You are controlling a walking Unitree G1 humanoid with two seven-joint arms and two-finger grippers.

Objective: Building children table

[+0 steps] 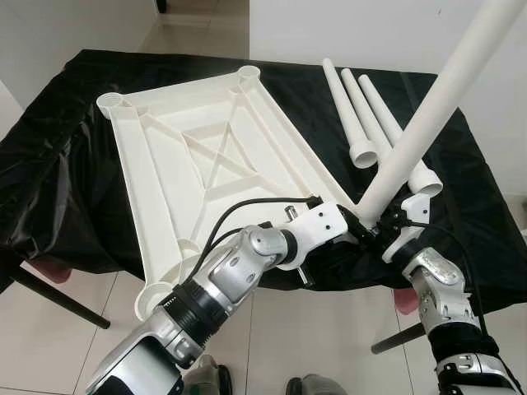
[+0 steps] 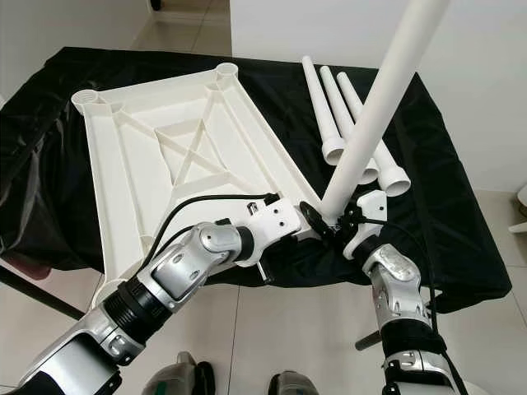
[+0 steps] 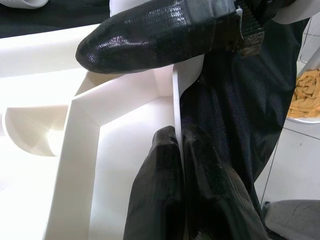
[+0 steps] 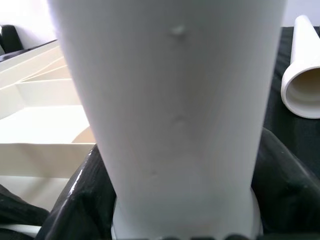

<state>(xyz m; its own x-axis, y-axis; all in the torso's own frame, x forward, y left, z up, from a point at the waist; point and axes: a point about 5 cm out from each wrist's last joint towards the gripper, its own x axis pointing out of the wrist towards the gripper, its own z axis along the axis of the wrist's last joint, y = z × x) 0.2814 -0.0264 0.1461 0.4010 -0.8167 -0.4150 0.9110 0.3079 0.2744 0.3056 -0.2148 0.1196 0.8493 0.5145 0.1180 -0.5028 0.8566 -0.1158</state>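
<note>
Currently the tabletop (image 1: pixel 206 156) lies inverted on the black-draped surface (image 1: pixel 461 206). Right gripper (image 1: pixel 387 224) clamps a leg (image 1: pixel 428 115), rising obliquely from the near-right corner socket. Left gripper (image 3: pixel 175 135) pinches the tabletop's rim.

Black-draped table (image 1: pixel 49 148), tabletop (image 1: pixel 206 156), legs (image 1: pixel 362 115)

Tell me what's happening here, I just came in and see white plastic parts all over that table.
The robot is putting together a small table. The white tabletop lies upside down on a black cloth. The right end effector holds one white leg, tilted, its lower end at the tabletop's near right corner. The left end effector pinches the tabletop's rim beside that corner. Three more legs lie on the cloth to the right.
</note>
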